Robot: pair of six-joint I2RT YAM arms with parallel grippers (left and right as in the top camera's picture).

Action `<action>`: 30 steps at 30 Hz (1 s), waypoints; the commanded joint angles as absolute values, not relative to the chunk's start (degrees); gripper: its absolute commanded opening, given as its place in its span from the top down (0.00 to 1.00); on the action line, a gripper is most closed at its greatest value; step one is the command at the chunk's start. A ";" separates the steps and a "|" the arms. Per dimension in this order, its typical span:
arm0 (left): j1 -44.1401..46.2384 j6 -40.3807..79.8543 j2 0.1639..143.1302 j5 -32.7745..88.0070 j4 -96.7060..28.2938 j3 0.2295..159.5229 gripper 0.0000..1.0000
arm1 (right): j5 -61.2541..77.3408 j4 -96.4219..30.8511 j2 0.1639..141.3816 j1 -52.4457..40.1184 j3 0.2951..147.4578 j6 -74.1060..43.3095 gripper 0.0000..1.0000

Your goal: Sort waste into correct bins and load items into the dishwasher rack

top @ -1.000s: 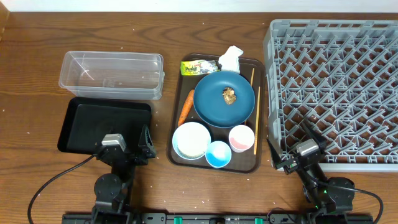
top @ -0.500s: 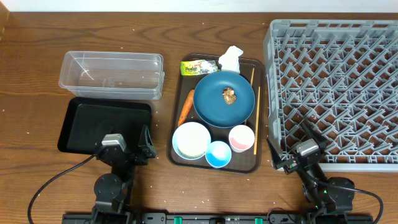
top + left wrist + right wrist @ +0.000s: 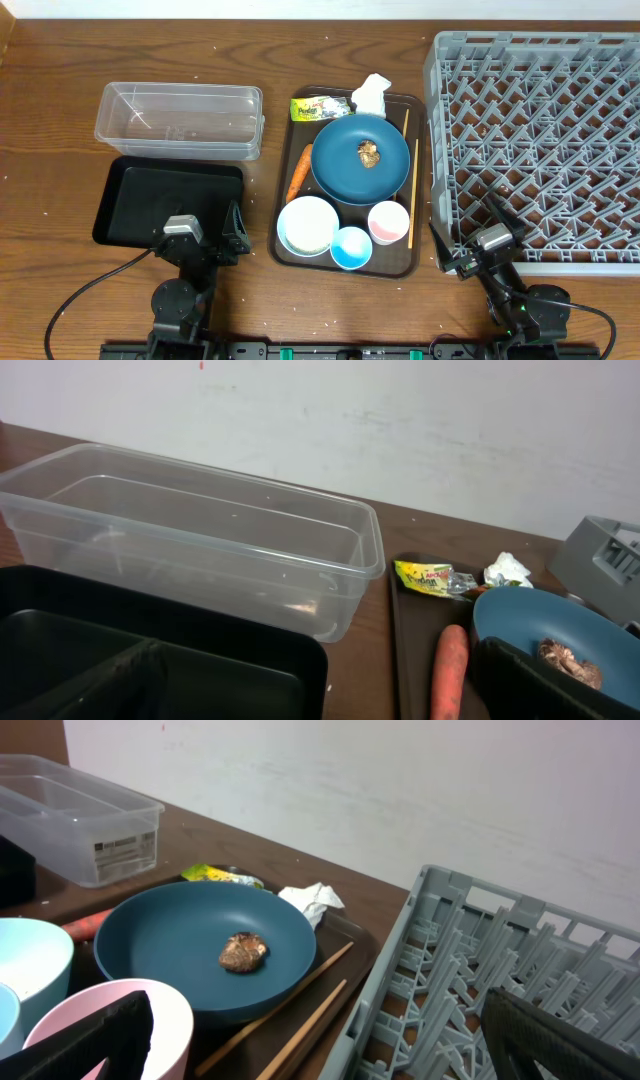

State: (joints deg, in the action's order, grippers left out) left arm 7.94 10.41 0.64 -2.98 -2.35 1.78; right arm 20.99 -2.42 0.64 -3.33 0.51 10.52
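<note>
At the middle of the brown tray (image 3: 395, 262) sits the blue plate (image 3: 340, 170) bearing a food lump (image 3: 368, 153). The carrot (image 3: 298, 172) lies along the tray's left edge, the chopsticks (image 3: 412, 205) along its right, and the bowl (image 3: 307, 224), blue cup (image 3: 351, 247) and pink cup (image 3: 388, 221) at its near edge. The left gripper (image 3: 205, 240) and right gripper (image 3: 476, 236) stand wide open and empty at the table (image 3: 60, 120)'s near edge.

Clear tub (image 3: 200, 550) just behind black tray (image 3: 230, 685). Right of them: carrot (image 3: 451, 672), wrapper (image 3: 432, 576), tissue (image 3: 508, 570), plate (image 3: 530, 622) bearing lump (image 3: 568, 660).
</note>
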 commanded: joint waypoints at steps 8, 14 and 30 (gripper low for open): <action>8.12 9.69 0.60 -3.49 -3.77 0.23 0.02 | 20.80 -2.52 0.49 -3.60 0.32 9.98 0.01; 8.12 9.74 0.62 -3.44 -3.77 0.23 0.02 | 23.00 -2.17 0.49 -3.62 0.32 10.31 0.01; 8.12 14.48 2.11 13.39 -1.69 12.03 0.02 | 22.96 -1.23 2.13 -3.62 11.29 -5.76 0.01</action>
